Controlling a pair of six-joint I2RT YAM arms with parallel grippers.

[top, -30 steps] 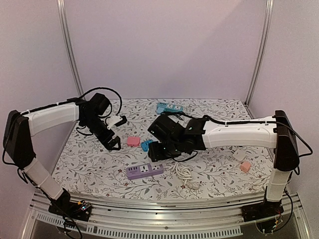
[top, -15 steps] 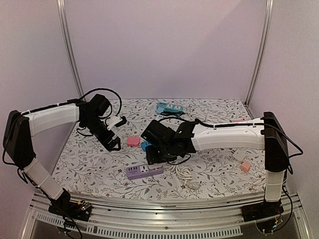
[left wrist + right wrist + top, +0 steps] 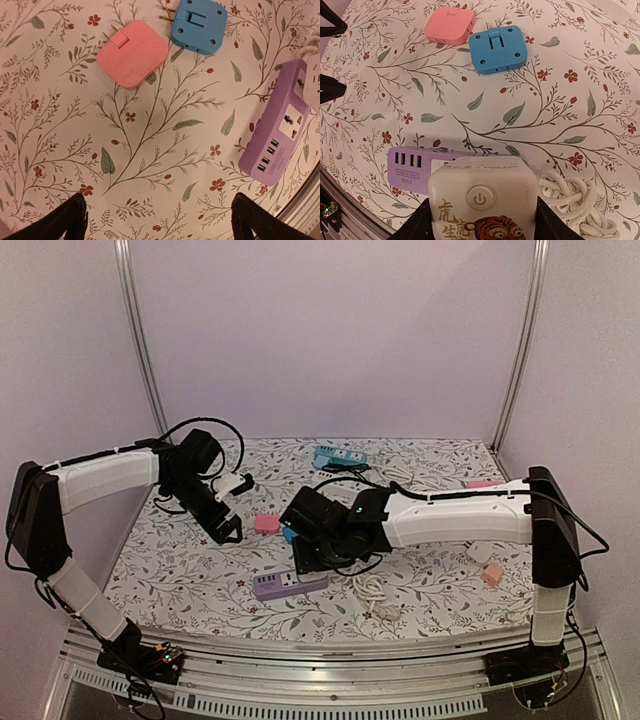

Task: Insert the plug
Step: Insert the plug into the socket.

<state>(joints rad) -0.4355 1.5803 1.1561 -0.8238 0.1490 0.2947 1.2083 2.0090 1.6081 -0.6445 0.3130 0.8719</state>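
Note:
My right gripper [image 3: 318, 548] is shut on a white cube plug [image 3: 482, 200] with a power button and a tiger picture. It holds the plug just over the purple power strip [image 3: 407, 167], covering the strip's socket end; I cannot tell whether they touch. The strip lies near the table's front [image 3: 290, 584] and also shows in the left wrist view [image 3: 278, 130]. My left gripper [image 3: 228, 530] is open and empty, hovering over the cloth [image 3: 160, 220] left of a pink adapter [image 3: 132, 52] and a blue adapter [image 3: 198, 25].
The pink adapter [image 3: 449, 27] and blue adapter [image 3: 498, 49] lie just behind the strip. A coiled white cord [image 3: 570, 200] lies right of the strip. A teal power strip [image 3: 338, 456] sits at the back. A small pink item [image 3: 491, 575] lies at the right.
My right gripper has moved only slightly with the white plug, staying over the purple strip. The left arm has not moved.

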